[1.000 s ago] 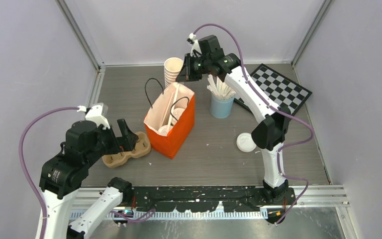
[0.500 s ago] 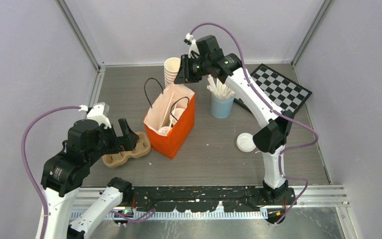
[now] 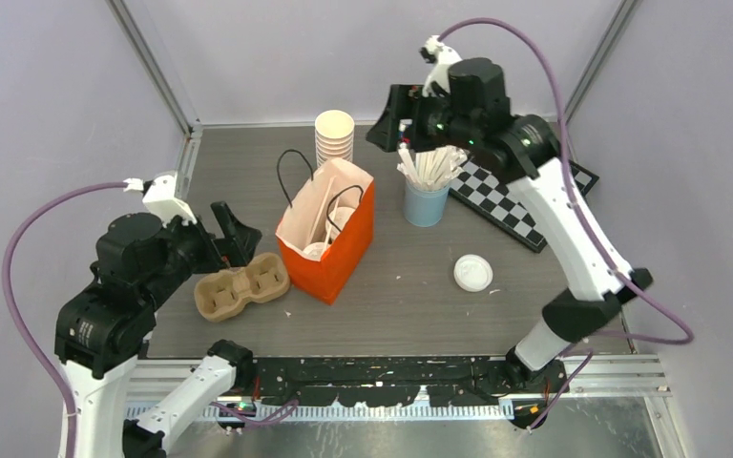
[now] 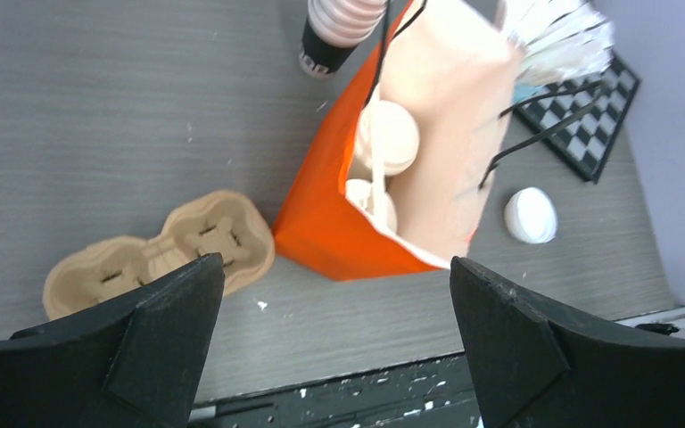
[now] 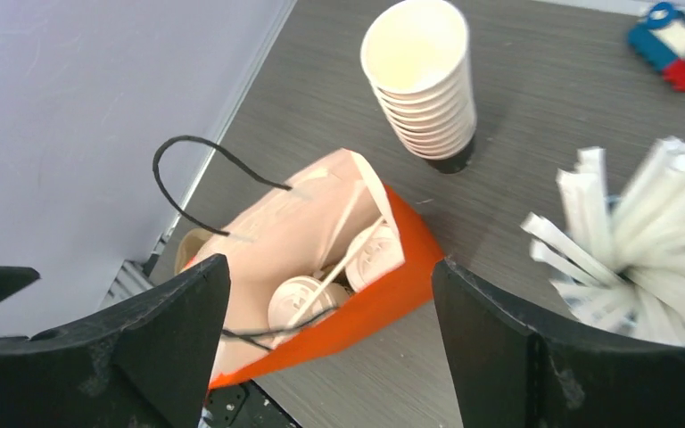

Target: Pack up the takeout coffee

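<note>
Two takeout coffee cups with white sip lids stand inside the orange paper bag, and a white stick leans across them. They also show in the top view and the left wrist view. My right gripper hangs open and empty, high behind the bag near the back wall. My left gripper is open and empty, raised to the left of the bag above the cardboard cup carrier.
A stack of lidless cream cups stands behind the bag. A light-blue cup of white sticks is to its right, with a chessboard beyond. A loose white lid lies on the table right of the bag.
My right gripper has opened and swung up and to the right, away from above the bag. The left arm has risen slightly.
</note>
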Robot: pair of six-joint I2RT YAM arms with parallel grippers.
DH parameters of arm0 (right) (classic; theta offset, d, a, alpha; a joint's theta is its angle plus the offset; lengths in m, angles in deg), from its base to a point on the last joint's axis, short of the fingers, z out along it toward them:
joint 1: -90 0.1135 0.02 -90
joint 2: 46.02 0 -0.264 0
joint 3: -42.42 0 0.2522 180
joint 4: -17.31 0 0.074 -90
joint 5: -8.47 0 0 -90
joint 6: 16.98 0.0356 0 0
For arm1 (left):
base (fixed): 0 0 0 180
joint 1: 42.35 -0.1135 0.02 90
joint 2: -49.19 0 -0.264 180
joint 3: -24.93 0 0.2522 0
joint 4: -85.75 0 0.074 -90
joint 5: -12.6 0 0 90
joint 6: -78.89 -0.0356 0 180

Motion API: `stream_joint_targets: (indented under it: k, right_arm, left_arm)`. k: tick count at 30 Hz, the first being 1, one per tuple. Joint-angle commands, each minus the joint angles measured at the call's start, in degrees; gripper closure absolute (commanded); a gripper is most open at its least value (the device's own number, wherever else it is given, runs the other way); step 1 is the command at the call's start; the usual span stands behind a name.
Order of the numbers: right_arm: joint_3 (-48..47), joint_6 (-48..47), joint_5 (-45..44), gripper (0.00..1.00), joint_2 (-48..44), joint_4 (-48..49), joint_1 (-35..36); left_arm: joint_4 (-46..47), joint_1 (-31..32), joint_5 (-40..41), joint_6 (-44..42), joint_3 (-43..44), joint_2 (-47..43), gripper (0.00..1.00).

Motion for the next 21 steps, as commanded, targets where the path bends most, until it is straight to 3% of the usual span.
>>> stream_joint_targets:
  k: [1,8,21]
  right_arm:
    - [7.85,-0.37,-11.58,0.12,-10.17,0.76,-0.49]
    - [24.03,5.22,-30.18,0.1,-26.67,2.92,-0.45]
    - [35.58,12.04,-30.89,0.05,-41.98,0.82,-0.52]
  left_arm:
    - [7.94,-0.14,-2.43,-1.61,2.85,0.53,0.0]
    - [11.37,-0.18,-2.79,-4.37,2.86,1.1,0.0]
    - [13.32,-0.18,-2.88,-0.98,-2.89,-1.07,0.0]
